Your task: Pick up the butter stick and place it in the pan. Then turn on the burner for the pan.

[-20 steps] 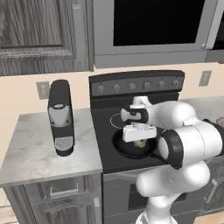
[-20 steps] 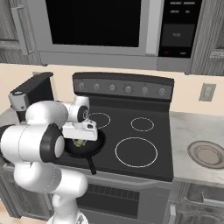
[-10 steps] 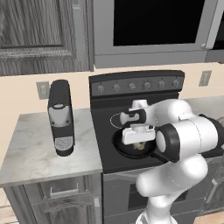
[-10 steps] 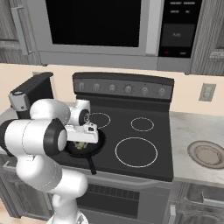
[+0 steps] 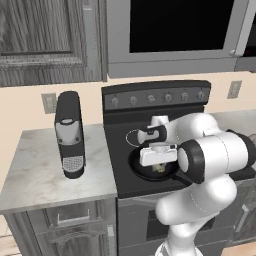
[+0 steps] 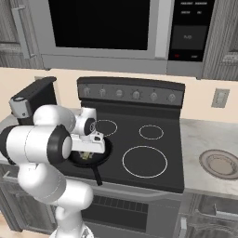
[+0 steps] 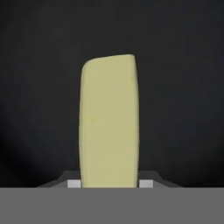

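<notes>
My hand [image 5: 159, 165] is clenched on the butter stick [image 7: 109, 122], holding it low over the black pan [image 6: 103, 153] on the stove [image 6: 158, 160].

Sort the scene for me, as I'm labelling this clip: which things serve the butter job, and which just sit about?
Job:
- butter stick, clamped in the shut pincer
- pan below it
- stove knobs

Sitting about:
- coffee machine
- microwave
- wall outlet
- round plate on the counter
</notes>
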Robot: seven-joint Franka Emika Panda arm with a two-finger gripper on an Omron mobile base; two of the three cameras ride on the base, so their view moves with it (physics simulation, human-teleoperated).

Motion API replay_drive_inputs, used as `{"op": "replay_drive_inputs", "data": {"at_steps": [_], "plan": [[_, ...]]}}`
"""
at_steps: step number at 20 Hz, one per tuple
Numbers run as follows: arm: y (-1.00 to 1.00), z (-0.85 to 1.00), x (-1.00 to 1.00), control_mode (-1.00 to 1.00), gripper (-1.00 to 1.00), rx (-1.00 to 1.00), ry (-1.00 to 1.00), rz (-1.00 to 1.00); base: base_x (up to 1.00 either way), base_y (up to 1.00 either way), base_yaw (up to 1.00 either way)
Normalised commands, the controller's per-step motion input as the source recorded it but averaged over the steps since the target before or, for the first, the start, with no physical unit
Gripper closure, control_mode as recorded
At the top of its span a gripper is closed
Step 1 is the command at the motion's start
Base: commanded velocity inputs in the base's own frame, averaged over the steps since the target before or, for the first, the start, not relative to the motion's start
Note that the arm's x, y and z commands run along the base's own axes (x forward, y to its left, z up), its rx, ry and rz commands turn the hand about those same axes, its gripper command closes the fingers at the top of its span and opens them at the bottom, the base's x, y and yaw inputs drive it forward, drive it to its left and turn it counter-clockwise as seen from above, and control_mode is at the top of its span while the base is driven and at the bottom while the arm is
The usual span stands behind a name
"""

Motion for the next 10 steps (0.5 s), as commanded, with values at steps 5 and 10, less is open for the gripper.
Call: {"op": "replay_drive_inputs", "data": {"at_steps": [5,10], "plan": [[0.0,-0.12,0.02,-1.0,1.0,0.0,0.0,0.0,0.0,0.0,0.0],[0.0,-0.15,0.05,-1.0,1.0,0.0,0.0,0.0,0.0,0.0,0.0]]}}
